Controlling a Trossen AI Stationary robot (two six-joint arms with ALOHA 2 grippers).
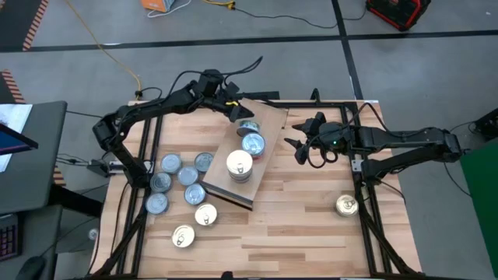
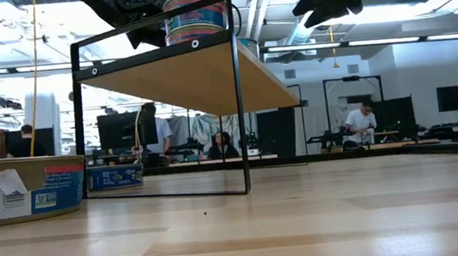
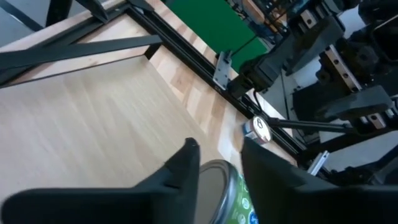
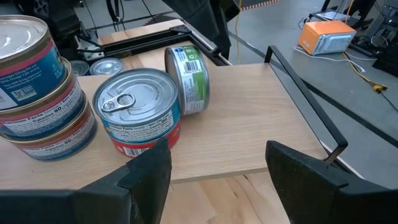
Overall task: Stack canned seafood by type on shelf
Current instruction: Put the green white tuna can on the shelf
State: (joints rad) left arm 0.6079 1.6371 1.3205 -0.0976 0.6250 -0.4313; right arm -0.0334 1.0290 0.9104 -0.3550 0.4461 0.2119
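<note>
Fingers [image 3: 186, 163] of the left gripper [image 1: 236, 110] pinch one green-labelled can [image 4: 188, 78], on edge on the shelf [image 1: 268, 124]. Right gripper [image 1: 299, 148] hovers beside the shelf, jaws apart, empty. One stack and a single upright tin sit there; nine tins lie on the tabletop [image 1: 296, 222]

You have nine loose tins on the tabletop [image 1: 311, 225]: six silver-topped tins [image 1: 187, 176] clustered at the left, two pale-lidded tins [image 1: 205, 215] just below that cluster, and one more pale-lidded tin [image 1: 347, 204] alone at the right. On the single shelf [image 1: 268, 124] you have a tall stack [image 4: 37, 87] of at least three, a single upright tin, and one green-labelled tin [image 4: 189, 78] on its edge.
</note>
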